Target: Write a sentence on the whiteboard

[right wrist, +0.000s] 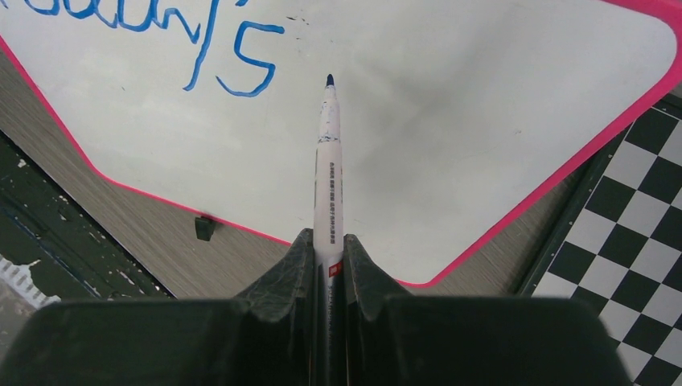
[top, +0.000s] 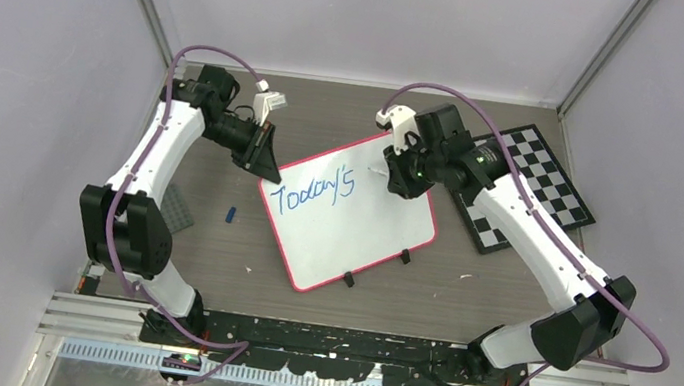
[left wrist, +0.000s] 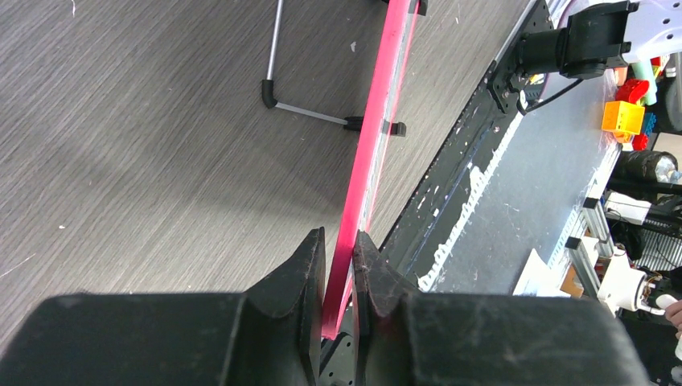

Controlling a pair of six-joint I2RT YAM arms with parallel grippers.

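Two arms at the whiteboard (top: 352,235), which sits mid-table in the top view. The left gripper (top: 264,164) is at its 10 o'clock corner and the right gripper (top: 399,176) is over the 2 o'clock corner. Blue "Today's" (top: 316,192) is on it, with the checkerboard (top: 542,181) at the board's 3 o'clock.
Left wrist: jaws clamped on the whiteboard's pink edge, seen edge-on.
Right wrist: jaws clamped on a marker (right wrist: 328,161), tip pointing to 12 o'clock over bare board, at 3 o'clock of the "s". Can't tell if the tip touches.
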